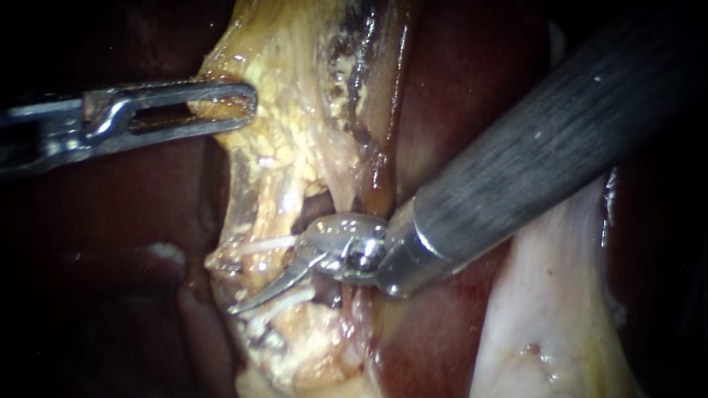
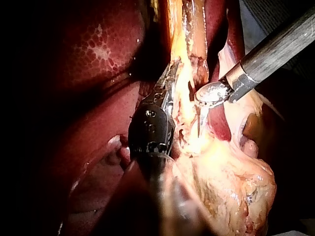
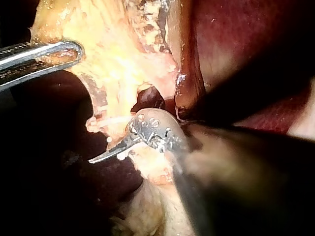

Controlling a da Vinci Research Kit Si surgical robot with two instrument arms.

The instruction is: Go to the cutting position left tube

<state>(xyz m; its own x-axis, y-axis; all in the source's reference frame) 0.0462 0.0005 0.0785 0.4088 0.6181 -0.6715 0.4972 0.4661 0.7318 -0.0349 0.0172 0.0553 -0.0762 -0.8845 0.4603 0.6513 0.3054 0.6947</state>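
In the endoscope view the left instrument [image 1: 247, 106], jaws clamped on yellow fatty tissue [image 1: 295, 91], holds it taut, seemingly to expose a pale tube [image 1: 269, 244] touching the right instrument [image 1: 240, 305], whose thin blades lie closed.
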